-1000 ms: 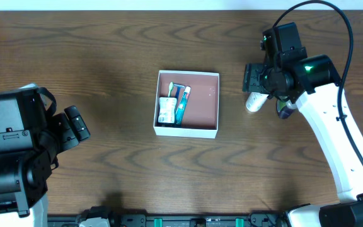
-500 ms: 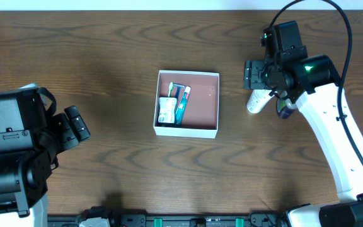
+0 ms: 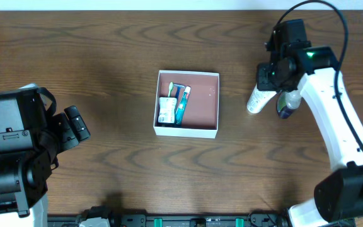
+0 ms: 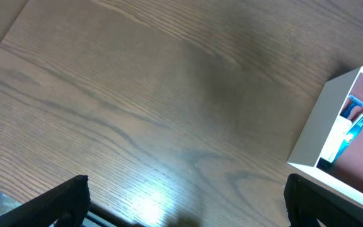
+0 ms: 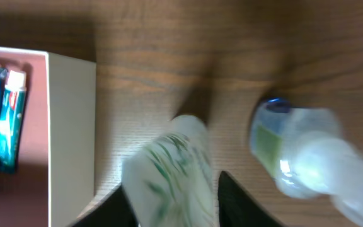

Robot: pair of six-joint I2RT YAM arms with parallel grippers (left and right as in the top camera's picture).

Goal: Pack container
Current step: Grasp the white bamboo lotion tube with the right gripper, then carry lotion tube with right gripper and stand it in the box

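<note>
Right arm point(image 3: 323, 107) bent over tube point(image 3: 256, 101), right jaws straddling (grip unclear); left jaws spread.

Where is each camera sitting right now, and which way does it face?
Overhead: fixed above the table, looking straight down; shows left arm, right arm, the container and white bottle.
Left wrist: high, facing the container's corner across bare wood; its own fingers spread wide at the bottom.
Right wrist: looking down on the white bottle between its fingers; blurred.
Shared: all three see the container.
</note>
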